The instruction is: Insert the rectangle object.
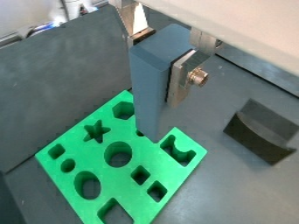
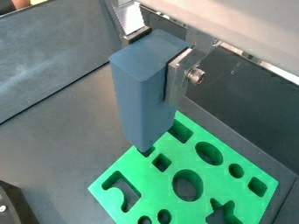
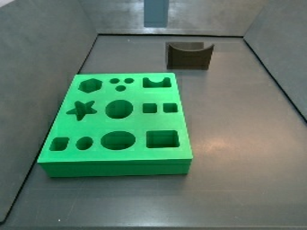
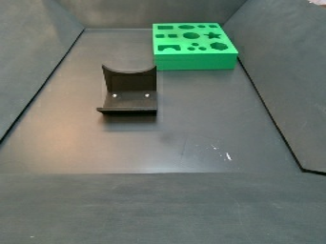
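My gripper (image 1: 162, 59) is shut on the rectangle object (image 1: 152, 87), a pale blue-grey bar that hangs upright between the silver fingers (image 1: 183, 80). Both wrist views show this grip; in the second the gripper (image 2: 158, 56) holds the bar (image 2: 142, 96) the same way. The bar's lower end is well above the green board (image 1: 52, 159), near its edge with the hexagon and U-shaped holes. In a side view only the bar's lower end (image 3: 156, 11) shows, high above the floor. The board's rectangular hole (image 3: 162, 139) is open at its near right corner.
The green board (image 3: 114, 167) lies on the dark floor and also shows far back in a side view (image 4: 197, 63). The dark fixture with a curved notch (image 3: 188, 56) stands beyond it, mid-floor in a side view (image 4: 128, 91). Sloping grey walls surround the floor.
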